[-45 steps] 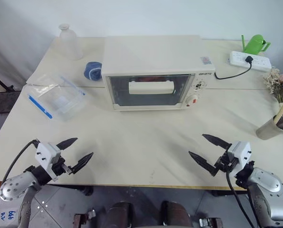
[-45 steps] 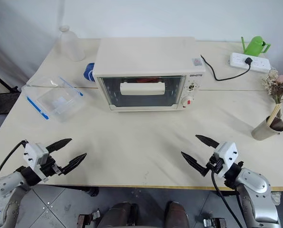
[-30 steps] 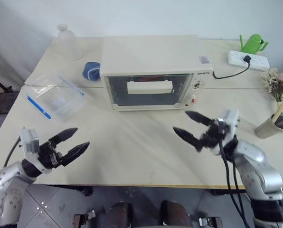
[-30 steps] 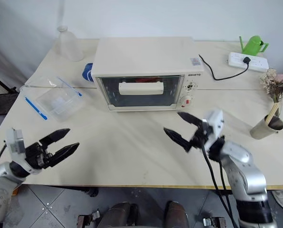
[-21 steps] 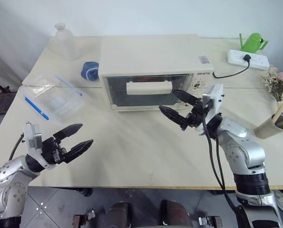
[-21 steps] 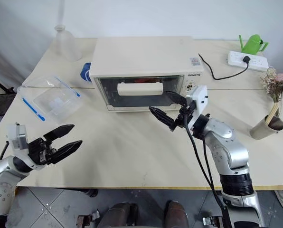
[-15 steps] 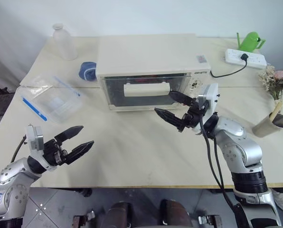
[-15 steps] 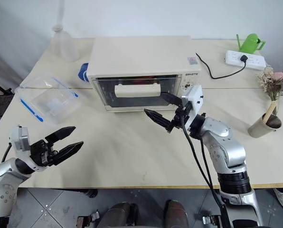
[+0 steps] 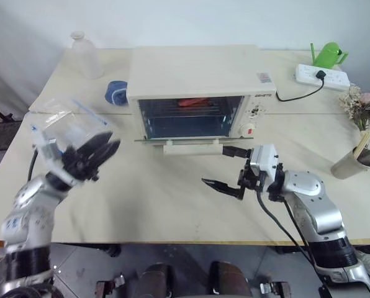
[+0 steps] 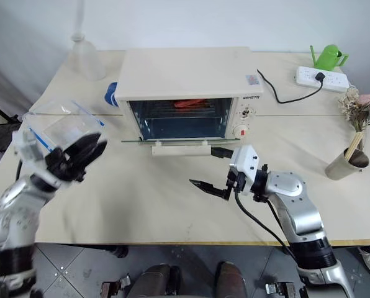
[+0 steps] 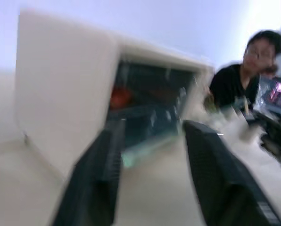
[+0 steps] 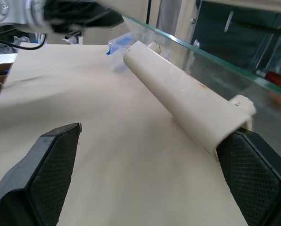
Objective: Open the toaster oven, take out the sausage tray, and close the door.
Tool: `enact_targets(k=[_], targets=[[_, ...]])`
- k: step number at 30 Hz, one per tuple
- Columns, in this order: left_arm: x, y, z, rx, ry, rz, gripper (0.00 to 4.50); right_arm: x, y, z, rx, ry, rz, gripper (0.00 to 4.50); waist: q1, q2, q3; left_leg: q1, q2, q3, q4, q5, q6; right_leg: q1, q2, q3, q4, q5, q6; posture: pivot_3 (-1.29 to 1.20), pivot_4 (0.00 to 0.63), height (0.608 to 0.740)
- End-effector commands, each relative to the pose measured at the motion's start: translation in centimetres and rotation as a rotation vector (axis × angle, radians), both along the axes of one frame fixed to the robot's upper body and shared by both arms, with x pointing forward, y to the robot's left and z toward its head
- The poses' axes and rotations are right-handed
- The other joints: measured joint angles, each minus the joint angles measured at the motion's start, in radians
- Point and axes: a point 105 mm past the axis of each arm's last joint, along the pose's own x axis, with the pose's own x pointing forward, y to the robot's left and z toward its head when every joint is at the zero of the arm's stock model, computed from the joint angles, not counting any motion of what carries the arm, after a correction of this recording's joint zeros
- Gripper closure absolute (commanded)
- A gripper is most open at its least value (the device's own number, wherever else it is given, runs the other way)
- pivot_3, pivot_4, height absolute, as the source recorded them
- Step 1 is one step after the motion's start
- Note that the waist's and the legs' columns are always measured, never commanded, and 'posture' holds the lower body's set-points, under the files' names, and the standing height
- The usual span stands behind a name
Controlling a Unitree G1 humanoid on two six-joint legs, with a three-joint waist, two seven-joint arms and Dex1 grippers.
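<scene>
One door [image 9: 180,141] apparently part-way down, forward.

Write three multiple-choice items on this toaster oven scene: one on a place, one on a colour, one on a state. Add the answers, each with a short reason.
1. Where does the green watering can stand?
A. at the table's far right corner, beside the power strip
B. on top of the toaster oven
C. inside the clear plastic container

2. What colour is the bar handle of the door?
A. black
B. cream
C. green

3. How is the toaster oven now?
A. door shut
B. door folded part-way down, open
C. door taken off

Answers:
1 A: the can sits by the white power strip at the far right corner.
2 B: the handle is cream, like the oven's body.
3 B: the glass door is part-way lowered in front of the cavity, where something red-orange shows on a rack.
</scene>
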Motion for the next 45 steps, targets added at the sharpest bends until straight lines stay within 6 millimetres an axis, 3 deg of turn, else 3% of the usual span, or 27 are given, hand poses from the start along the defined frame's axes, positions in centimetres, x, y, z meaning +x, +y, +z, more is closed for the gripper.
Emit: enact_targets(k=[1,3,4,10,18,22,25,30,33,35,41,45], targets=[[1.2,-2.3,-0.1,0.009,-0.006,-0.018,3.81,-0.7,0.6,0.8,0.011,-0.071,0.037,0.00,-0.004,-0.001,0.000,0.000,0.000,0.001,0.000,0.000,0.001,0.000,0.000,0.000,0.000,0.000,0.000,0.00,0.150,0.740],[1.7,-3.6,-0.2,0.006,0.010,-0.048,4.40,-0.8,0.6,0.6,0.010,-0.069,0.028,0.00,-0.013,-0.001,0.000,0.000,0.000,0.001,-0.001,-0.002,0.001,-0.001,0.000,-0.001,0.001,0.000,0.000,0.00,0.150,0.740],[1.8,-4.2,-0.5,0.025,0.018,-0.064,4.48,-0.8,0.5,0.5,0.008,-0.069,0.022,0.00,-0.014,-0.001,0.000,0.000,0.001,0.001,-0.001,-0.003,0.001,-0.002,0.000,-0.002,0.001,0.000,0.000,0.00,0.150,0.740],[1.2,-4.9,-2.9,0.142,0.072,-0.146,4.48,-1.4,-1.1,-0.8,-0.019,-0.056,-0.061,0.00,-0.009,-0.001,0.000,0.000,0.001,0.000,0.000,-0.004,0.001,-0.001,-0.001,-0.005,0.002,0.000,0.000,0.00,0.150,0.740],[0.1,-4.9,-6.5,0.314,0.140,-0.173,4.48,-3.3,-7.8,-4.6,-0.107,0.022,-0.347,0.00,0.014,-0.001,0.000,0.000,0.000,0.001,0.002,-0.004,0.002,0.001,-0.001,-0.005,-0.001,0.000,0.000,0.00,0.150,0.740],[0.0,-4.8,-7.8,0.352,0.157,-0.135,4.48,-2.8,-9.8,-3.6,-0.139,-0.029,-0.459,0.00,0.011,-0.001,0.000,0.001,0.001,0.004,0.003,-0.004,0.002,0.001,-0.001,-0.003,-0.003,0.000,0.000,0.00,0.150,0.740],[0.0,-4.7,-8.2,0.351,0.155,-0.112,4.48,-2.1,-10.0,-2.5,-0.143,-0.078,-0.486,0.00,0.006,-0.001,0.000,0.002,0.002,0.006,0.002,-0.004,0.002,0.001,-0.001,-0.001,-0.002,0.000,0.000,0.00,0.150,0.740],[-0.6,-4.5,-8.3,0.343,0.141,-0.095,4.48,0.5,-6.4,0.2,-0.162,-0.194,-0.444,0.00,-0.002,-0.001,0.000,0.002,0.002,0.006,0.002,-0.004,0.002,0.000,-0.001,0.000,-0.001,0.000,0.000,0.00,0.150,0.740],[-1.4,-3.3,-8.3,0.317,0.161,-0.052,4.48,2.9,-1.7,0.8,-0.196,-0.223,-0.422,0.00,-0.017,-0.001,0.000,0.002,0.003,0.006,0.002,-0.004,0.002,-0.001,-0.001,-0.001,0.000,0.000,0.000,0.00,0.150,0.740],[-1.7,-2.3,-7.9,0.294,0.155,0.017,4.10,4.1,1.2,1.4,-0.195,-0.288,-0.399,0.00,-0.025,-0.001,0.000,0.002,0.003,0.006,0.002,-0.004,0.002,-0.002,0.000,-0.001,0.001,0.000,-0.001,0.00,0.150,0.740],[-3.9,-0.3,-6.1,0.230,0.058,0.116,2.48,7.9,5.9,1.7,-0.298,-0.474,-0.471,0.00,-0.014,-0.002,-0.001,0.001,0.001,0.002,0.002,-0.005,0.002,-0.003,-0.003,-0.003,0.004,0.000,-0.001,0.00,0.150,0.740],[-5.0,0.9,-5.4,0.211,0.015,0.181,1.32,9.9,7.4,1.6,-0.377,-0.572,-0.515,0.00,-0.029,-0.002,-0.001,0.000,0.001,0.001,0.002,-0.005,0.002,-0.003,-0.003,-0.003,0.004,0.000,-0.001,0.00,0.150,0.740]])
